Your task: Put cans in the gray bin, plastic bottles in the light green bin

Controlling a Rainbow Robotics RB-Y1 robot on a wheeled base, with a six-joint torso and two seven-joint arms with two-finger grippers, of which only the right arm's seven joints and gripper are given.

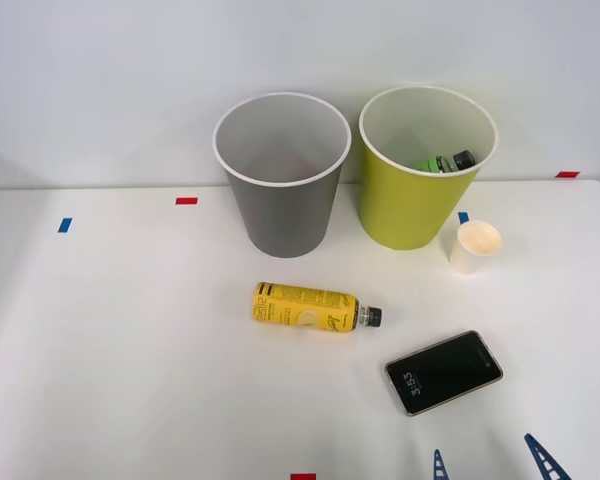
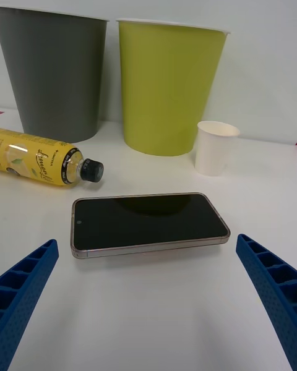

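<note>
The gray bin [image 1: 282, 180] [image 2: 54, 74] and the light green bin [image 1: 420, 170] [image 2: 168, 86] stand upright side by side at the back of the table. A green-labelled plastic bottle [image 1: 445, 162] lies inside the light green bin. A yellow-labelled plastic bottle [image 1: 310, 307] [image 2: 43, 158] lies on its side in front of the gray bin, dark cap toward the right. My right gripper [image 1: 490, 462] [image 2: 148, 297] is open near the table's front edge, holding nothing, just in front of the black phone. No cans are in view.
A black phone [image 1: 444, 372] [image 2: 148, 222] lies flat between my gripper and the bins. A small white paper cup [image 1: 475, 247] [image 2: 215, 147] stands in front of the light green bin. Red and blue tape marks [image 1: 186, 200] dot the white table.
</note>
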